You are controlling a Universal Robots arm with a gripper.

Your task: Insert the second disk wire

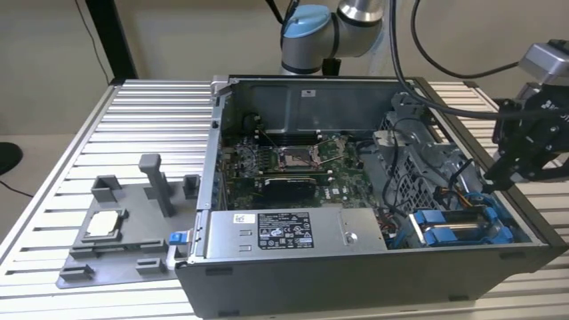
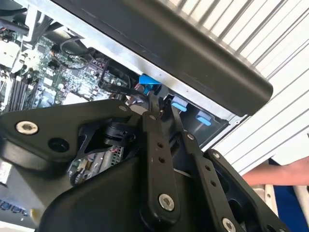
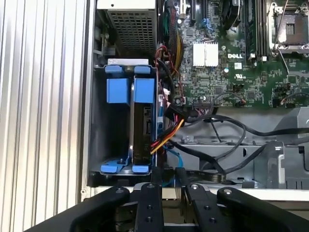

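The black two-fingered gripper (image 3: 168, 171) hangs over the corner of the open grey metal computer case (image 1: 356, 280) that holds the drive cage. That corner lies toward the exterior view's right, on the slatted aluminium table (image 1: 133, 113). In the first wrist view its jaws stand a little apart, and I can make out part of a thin blue cable between them. The disk wire (image 3: 169, 134), a thin bundle of yellow, orange and black strands, runs from the green motherboard (image 3: 227, 72) side to the exposed edge of the dark flat drive (image 3: 141, 130), which sits between the bright blue plastic caddies (image 3: 130, 89). Its plug end lies right against that edge, but whether it is seated cannot be told from here. Doing this step well seems to depend mostly on alignment. The flat plug should meet the drive's connector square on, with its long side parallel to the drive edge, and be pushed straight along the drive rather than at a slant. The grip is best taken on the plug body, not on the thin strands, which would buckle. The thick black looping cables (image 3: 227, 130) pass just beside the bundle, so the fingers need a line in that avoids hooking them, and the cage wall leaves little room on the other side. A slow, steady push looks safer than a quick one.
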